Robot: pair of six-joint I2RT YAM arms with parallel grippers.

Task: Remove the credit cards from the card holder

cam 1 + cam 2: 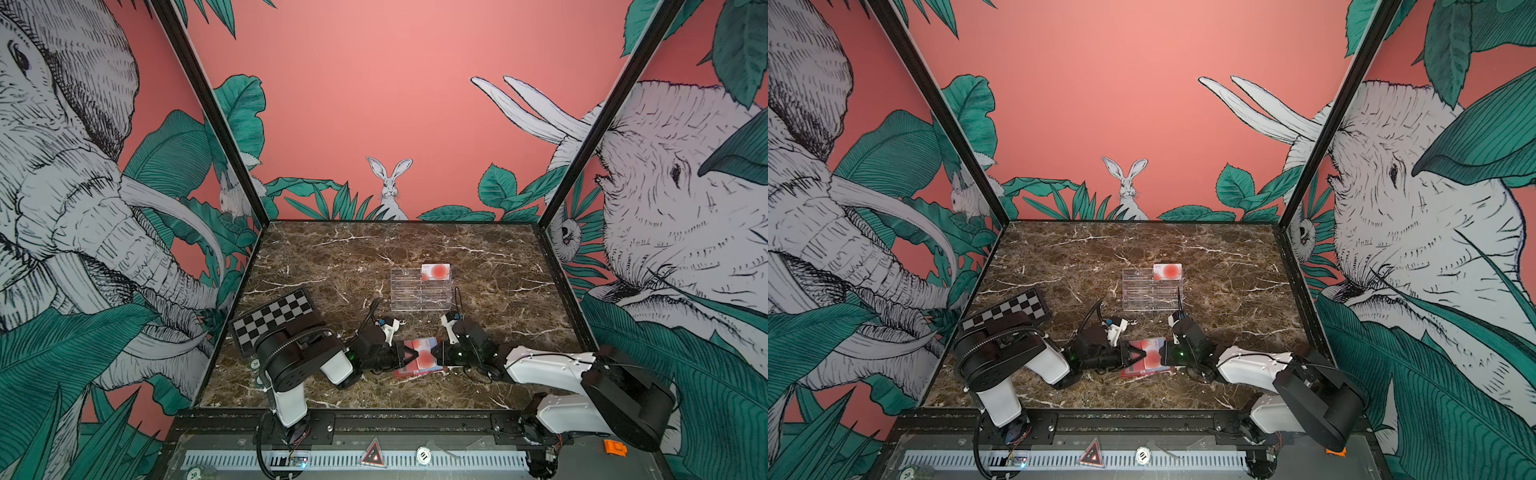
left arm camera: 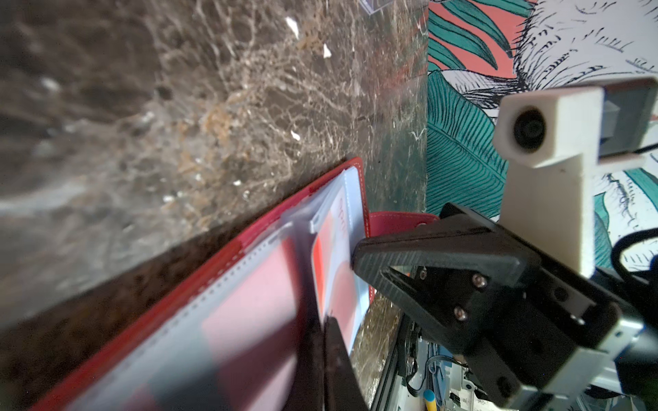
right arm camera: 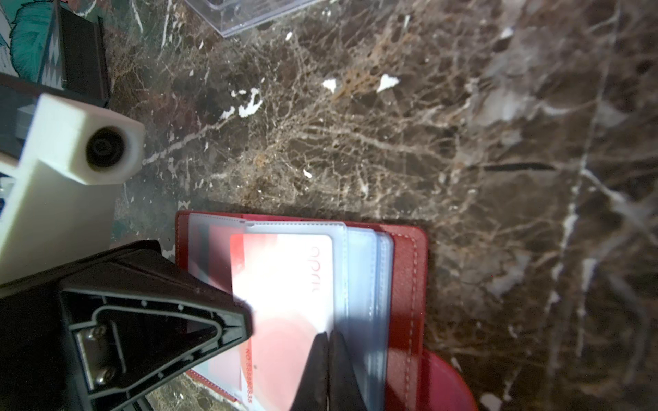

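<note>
Your left gripper (image 1: 411,354) and right gripper (image 1: 435,355) face each other nose to nose, tips nearly touching, with the jaws of both pressed closed. Your left arm (image 1: 336,368) and right arm (image 1: 548,368) lie low, each wrist straight behind its claw.

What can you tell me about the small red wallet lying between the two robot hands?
The card holder is a small red, leather-like wallet with pale stitching, lying open and flat on the marble table. Clear plastic sleeves fan out inside; the top one holds a white card with red circles. A rounded snap tab sticks out of one side. The left hand seems to pinch the card's edge; the right hand is shut on a sleeve.
</note>
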